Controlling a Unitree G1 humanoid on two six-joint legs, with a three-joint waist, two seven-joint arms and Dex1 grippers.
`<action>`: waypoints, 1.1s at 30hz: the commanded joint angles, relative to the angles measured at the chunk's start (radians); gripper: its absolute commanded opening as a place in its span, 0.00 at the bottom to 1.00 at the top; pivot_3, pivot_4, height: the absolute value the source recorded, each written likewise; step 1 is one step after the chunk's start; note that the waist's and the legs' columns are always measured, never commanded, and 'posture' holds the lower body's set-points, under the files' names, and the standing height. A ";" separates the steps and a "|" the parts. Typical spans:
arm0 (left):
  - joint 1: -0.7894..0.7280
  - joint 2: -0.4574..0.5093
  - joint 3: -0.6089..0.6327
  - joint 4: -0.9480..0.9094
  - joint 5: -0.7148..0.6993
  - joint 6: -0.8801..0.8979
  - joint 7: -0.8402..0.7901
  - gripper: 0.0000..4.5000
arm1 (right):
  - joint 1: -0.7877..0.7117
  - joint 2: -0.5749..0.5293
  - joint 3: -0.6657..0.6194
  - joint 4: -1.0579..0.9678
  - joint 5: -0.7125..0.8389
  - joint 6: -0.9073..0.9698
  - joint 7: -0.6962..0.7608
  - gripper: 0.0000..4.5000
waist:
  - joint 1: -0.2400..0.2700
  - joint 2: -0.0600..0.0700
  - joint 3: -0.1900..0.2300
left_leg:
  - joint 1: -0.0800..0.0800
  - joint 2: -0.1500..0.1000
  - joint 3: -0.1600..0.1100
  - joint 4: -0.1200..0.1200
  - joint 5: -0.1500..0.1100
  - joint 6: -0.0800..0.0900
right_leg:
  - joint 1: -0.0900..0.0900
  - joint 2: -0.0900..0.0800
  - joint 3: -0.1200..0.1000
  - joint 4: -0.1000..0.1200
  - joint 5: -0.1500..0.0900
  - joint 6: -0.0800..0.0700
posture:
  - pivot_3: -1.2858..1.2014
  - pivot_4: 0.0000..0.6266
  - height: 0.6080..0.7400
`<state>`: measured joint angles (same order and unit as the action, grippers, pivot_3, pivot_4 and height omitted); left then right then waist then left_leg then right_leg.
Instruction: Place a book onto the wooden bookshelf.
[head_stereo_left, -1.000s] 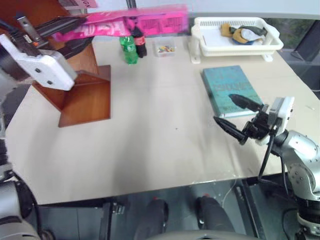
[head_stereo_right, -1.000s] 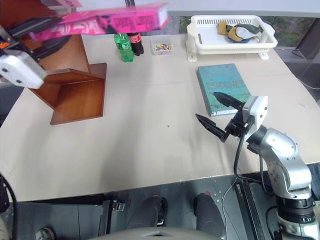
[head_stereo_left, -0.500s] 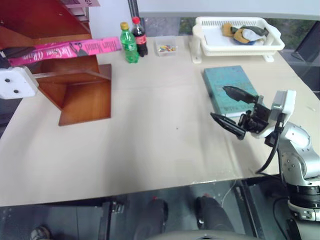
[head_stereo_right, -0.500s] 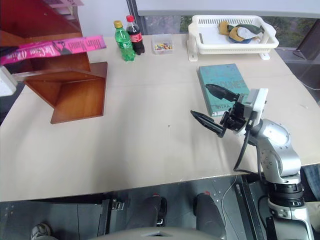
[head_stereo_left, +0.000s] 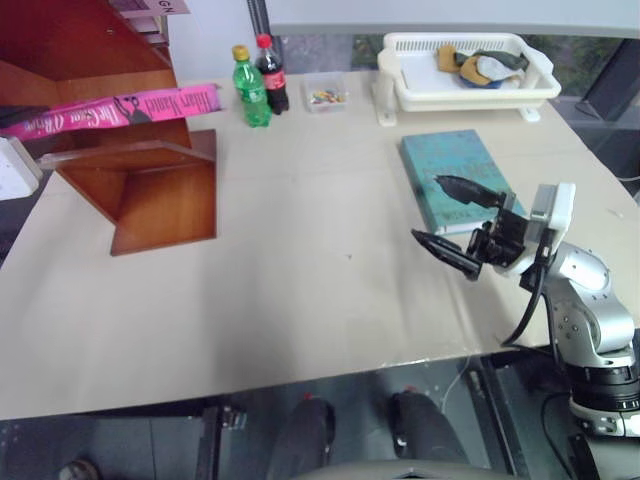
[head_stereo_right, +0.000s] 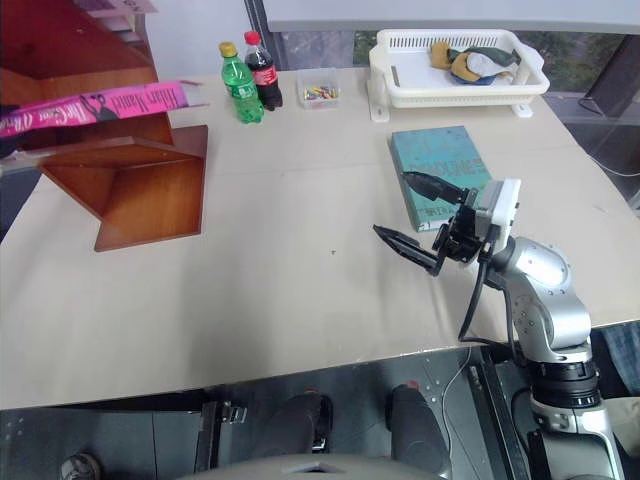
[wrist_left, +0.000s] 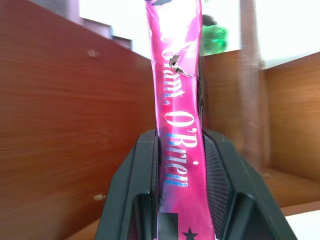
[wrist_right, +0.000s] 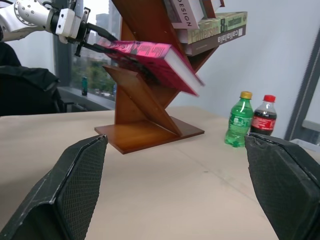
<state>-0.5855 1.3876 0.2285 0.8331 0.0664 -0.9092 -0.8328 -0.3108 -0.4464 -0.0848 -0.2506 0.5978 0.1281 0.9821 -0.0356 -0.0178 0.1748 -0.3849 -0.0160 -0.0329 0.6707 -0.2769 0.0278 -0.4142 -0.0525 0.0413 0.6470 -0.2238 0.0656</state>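
Bright, even daylight on the pale worktop (head_stereo_left: 300, 300), shadows soft. Overexposed window glare behind the pink book (wrist_left: 177, 125), whose lettering is blurred close up.

Glossy pink book (wrist_left: 177, 125); polished wood bookshelf (head_stereo_left: 160, 195).

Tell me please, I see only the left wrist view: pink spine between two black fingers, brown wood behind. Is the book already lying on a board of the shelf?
Observer: Not fully. In the right wrist view the book is tilted in the air at the wooden bookshelf, still clamped by the left end effector.
Operator: Are other books on that shelf?
Observer: Yes, a few books lie stacked in an upper compartment, above the pink one.
Operator: What does the right arm do?
Observer: The right end effector is open and holds nothing, hanging over the table by the teal-green book.
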 joint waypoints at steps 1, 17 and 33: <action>-0.093 0.025 -0.029 0.110 -0.045 -0.058 -0.091 0.26 | 0.002 -0.005 -0.008 -0.047 0.003 -0.011 -0.015 1.00 | -0.001 0.000 0.000 | 0.000 0.000 0.000 0.000 0.000 0.000 | 0.000 0.000 0.000 0.000 0.000 0.000 | 0.52 0.24 1.00; -0.194 0.013 -0.066 0.273 -0.092 -0.091 -0.221 1.00 | 0.013 -0.031 -0.015 -0.075 0.001 0.014 -0.059 1.00 | -0.002 -0.001 0.000 | 0.000 0.001 0.000 0.002 0.000 0.000 | 0.000 0.000 0.000 0.003 0.000 0.000 | 0.52 0.24 1.00; 0.375 -0.021 0.339 -0.107 -0.505 -0.153 -0.357 1.00 | -0.062 -0.027 0.007 0.058 -0.007 -0.007 0.021 1.00 | -0.004 -0.001 0.000 | 0.001 0.003 -0.003 0.002 0.000 0.000 | 0.000 -0.002 0.002 0.003 0.000 0.000 | 0.52 0.24 1.00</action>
<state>-0.2321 1.3699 0.5006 0.7985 -0.3912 -1.0743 -1.1953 -0.3548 -0.4701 -0.0703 -0.1864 0.5901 0.1455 0.9879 -0.0400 -0.0192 0.1749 -0.3837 -0.0134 -0.0359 0.6723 -0.2769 0.0278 -0.4144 -0.0545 0.0431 0.6502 -0.2238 0.0656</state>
